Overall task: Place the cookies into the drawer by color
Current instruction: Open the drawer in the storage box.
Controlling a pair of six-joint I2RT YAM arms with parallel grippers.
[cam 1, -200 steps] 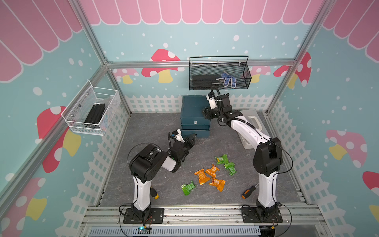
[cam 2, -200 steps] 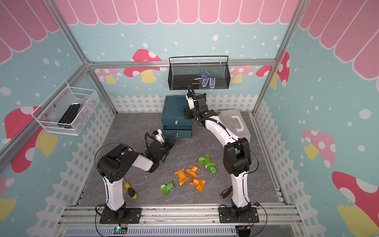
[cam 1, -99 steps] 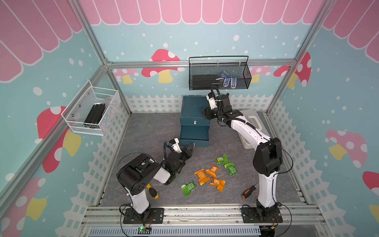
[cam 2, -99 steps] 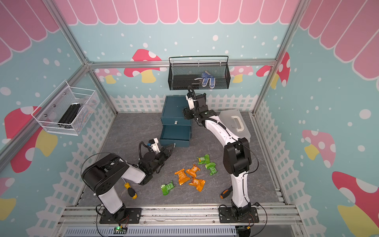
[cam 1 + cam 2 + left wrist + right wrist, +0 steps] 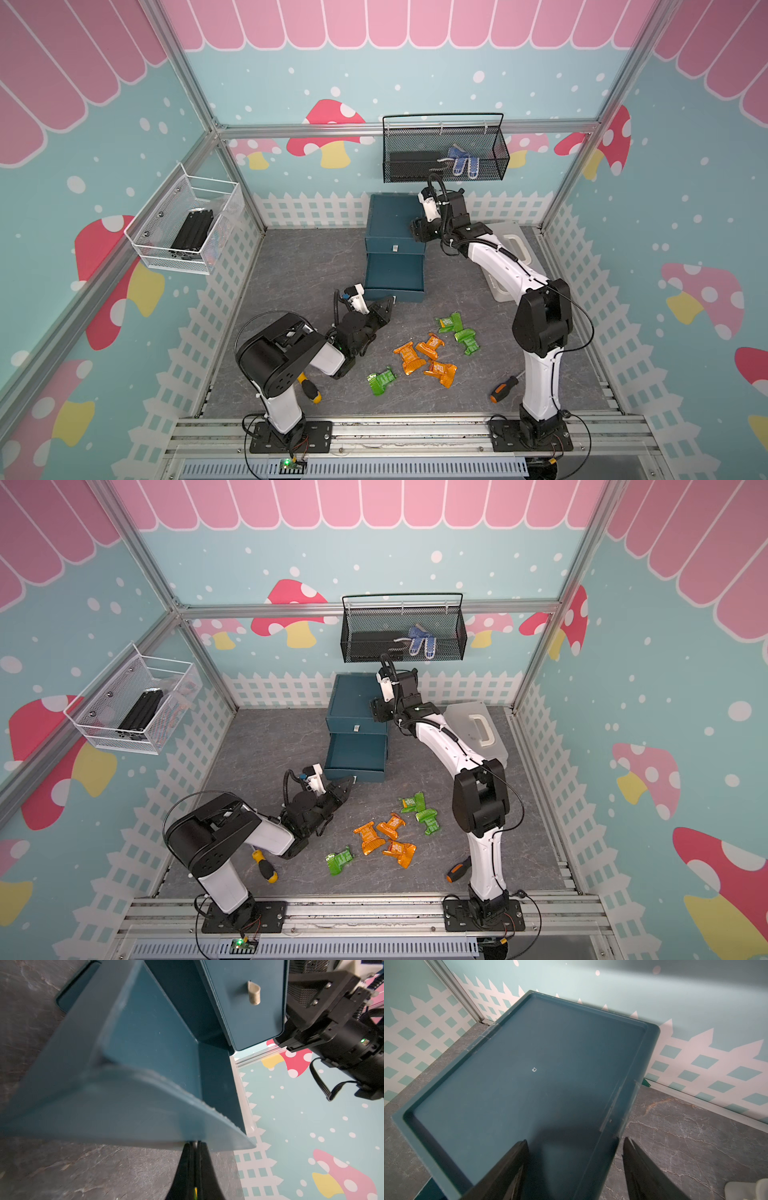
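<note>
The dark teal drawer cabinet stands at the back middle. One of its lower drawers is pulled out and looks empty in the left wrist view. My left gripper is shut on the small pale tab handle of that drawer's front. My right gripper is open, its jaws straddling the right edge of the cabinet top. In both top views three orange cookies and three green cookies lie on the floor in front of the drawer, right of my left arm.
A translucent white case lies right of the cabinet, behind my right arm. An orange-handled screwdriver lies near the right arm's base, and a yellow-and-black one lies under the left arm. A black wire basket and a white mesh basket hang on the walls.
My left gripper has drawn back toward the front, pulling the drawer out of the cabinet. The right arm has stayed on the cabinet top.
</note>
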